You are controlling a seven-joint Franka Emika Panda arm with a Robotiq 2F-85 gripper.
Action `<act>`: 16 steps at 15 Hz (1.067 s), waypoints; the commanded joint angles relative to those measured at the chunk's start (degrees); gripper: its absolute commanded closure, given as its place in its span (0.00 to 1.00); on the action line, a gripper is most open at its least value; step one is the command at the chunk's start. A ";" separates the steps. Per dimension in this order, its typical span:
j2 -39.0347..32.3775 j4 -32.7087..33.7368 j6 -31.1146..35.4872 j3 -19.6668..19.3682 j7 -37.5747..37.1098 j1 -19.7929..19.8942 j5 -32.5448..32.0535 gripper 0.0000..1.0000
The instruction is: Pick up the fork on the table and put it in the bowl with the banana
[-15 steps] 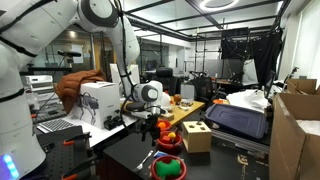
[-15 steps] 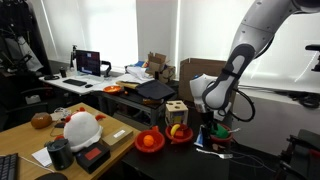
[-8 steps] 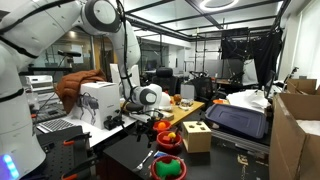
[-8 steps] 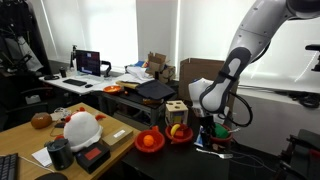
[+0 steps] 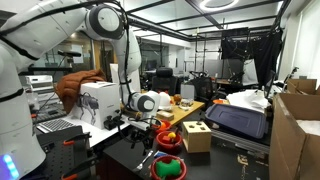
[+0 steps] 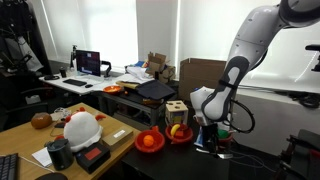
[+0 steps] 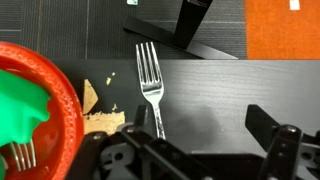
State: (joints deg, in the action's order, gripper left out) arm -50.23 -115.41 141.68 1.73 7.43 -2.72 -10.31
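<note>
Step in hand: approach for the pick-up, nothing gripped yet.
Gripper (image 7: 195, 128): spread wide, poised over the table (image 7: 230, 85).
Fork (image 7: 150, 85): laid flat on the table, tines toward 12 o'clock, handle run toward 6 o'clock, off-centre on the gripper's 9 o'clock side.
Next move, as judged: a shift toward 9 o'clock, lowering, then closing across the handle.
</note>
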 commanded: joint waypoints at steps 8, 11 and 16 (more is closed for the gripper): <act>-1.23 4.56 -2.60 -0.77 8.44 0.71 -3.56 0.00; -2.19 5.89 -2.77 -1.63 8.94 0.66 -5.30 0.00; -4.30 7.60 -3.85 -0.46 9.77 1.91 -4.38 0.00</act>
State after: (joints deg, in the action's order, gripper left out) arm -53.15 -110.04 140.35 0.10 15.68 -1.93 -15.17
